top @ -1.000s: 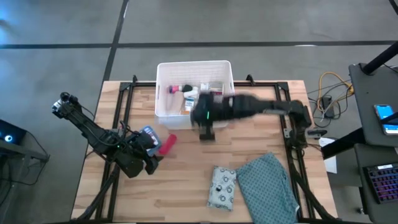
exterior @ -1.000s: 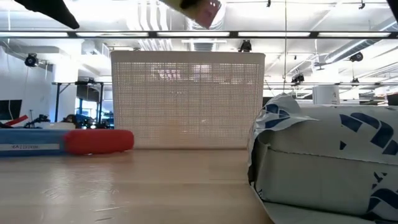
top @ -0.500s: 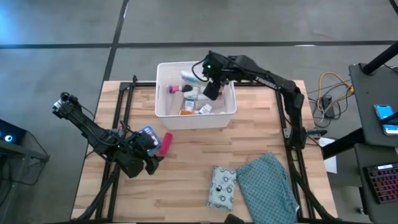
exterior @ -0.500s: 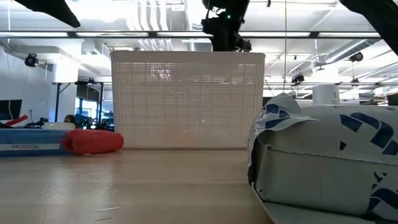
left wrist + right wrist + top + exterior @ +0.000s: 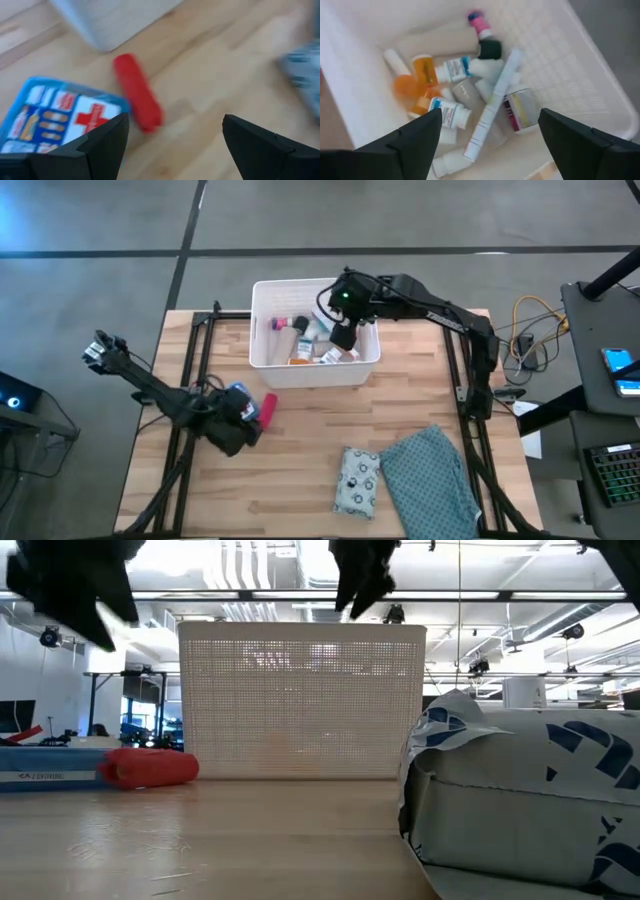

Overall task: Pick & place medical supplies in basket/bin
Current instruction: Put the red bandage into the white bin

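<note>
The white basket [image 5: 262, 330] stands at the table's far middle and holds several supplies: orange vials [image 5: 422, 70], white bottles [image 5: 451, 112] and tubes [image 5: 495, 100]. My right gripper [image 5: 342, 332] hangs open over the basket's right half, with nothing between its fingers [image 5: 420, 135]. A blue first-aid box [image 5: 55, 117] and a red tube [image 5: 136, 92] lie flat on the table left of centre. My left gripper [image 5: 248, 425] hangs open above them, touching neither. A patterned pouch [image 5: 360, 478] lies flat near the front edge.
A large teal patterned cloth [image 5: 430, 480] lies spread flat at the near right, beside the pouch. Bare wood shows between the basket [image 5: 300, 700] and the pouch [image 5: 530, 800]. Black frame rails run along the table's left and right sides.
My right gripper has swung from in front of the basket toward the far edge and now hangs over the basket's inside. The small item seen at it a second ago no longer shows below it. My left arm has dipped a little lower.
</note>
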